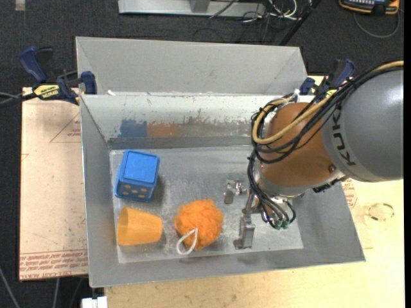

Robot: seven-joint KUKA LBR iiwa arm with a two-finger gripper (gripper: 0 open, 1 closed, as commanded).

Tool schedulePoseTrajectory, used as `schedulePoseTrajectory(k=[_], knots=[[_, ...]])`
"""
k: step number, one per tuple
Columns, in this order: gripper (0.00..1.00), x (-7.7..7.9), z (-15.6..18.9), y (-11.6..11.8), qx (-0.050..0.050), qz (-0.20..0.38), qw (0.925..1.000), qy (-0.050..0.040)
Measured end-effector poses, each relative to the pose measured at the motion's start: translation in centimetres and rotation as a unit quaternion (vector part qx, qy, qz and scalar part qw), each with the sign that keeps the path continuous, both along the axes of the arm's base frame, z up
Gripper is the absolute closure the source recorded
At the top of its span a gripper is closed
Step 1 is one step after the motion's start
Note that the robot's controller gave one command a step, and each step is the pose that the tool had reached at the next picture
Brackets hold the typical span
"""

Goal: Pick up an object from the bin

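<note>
Grey metal bin (pixel 186 172), sloped walls, dark floor around it; three loose items logged. Gripper (pixel 239 212): low over bare floor in the bin's near right part, fingers spread apart as I read them, nothing between them. Nearest item: orange mesh pouf (pixel 200 222) with a white loop, just beside the gripper toward the left wall, near the front edge. Next: orange cup (pixel 138 227), on its side in the near left corner. Farthest: blue cube (pixel 137 174), behind the cup along the left wall. Handling note: I would sidestep until the fingers straddle the pouf, descend fully, then close deep into its soft body, not on the loop alone.
</note>
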State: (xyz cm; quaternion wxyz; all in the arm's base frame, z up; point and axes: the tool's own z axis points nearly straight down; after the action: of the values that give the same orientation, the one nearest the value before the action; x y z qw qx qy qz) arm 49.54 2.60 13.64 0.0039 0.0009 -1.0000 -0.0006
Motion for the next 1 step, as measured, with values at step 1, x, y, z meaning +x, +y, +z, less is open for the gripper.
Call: schedulePoseTrajectory(k=[1], knots=[[0.00,0.18,0.41,-0.01,0.000,0.000,1.0000,-0.0036]])
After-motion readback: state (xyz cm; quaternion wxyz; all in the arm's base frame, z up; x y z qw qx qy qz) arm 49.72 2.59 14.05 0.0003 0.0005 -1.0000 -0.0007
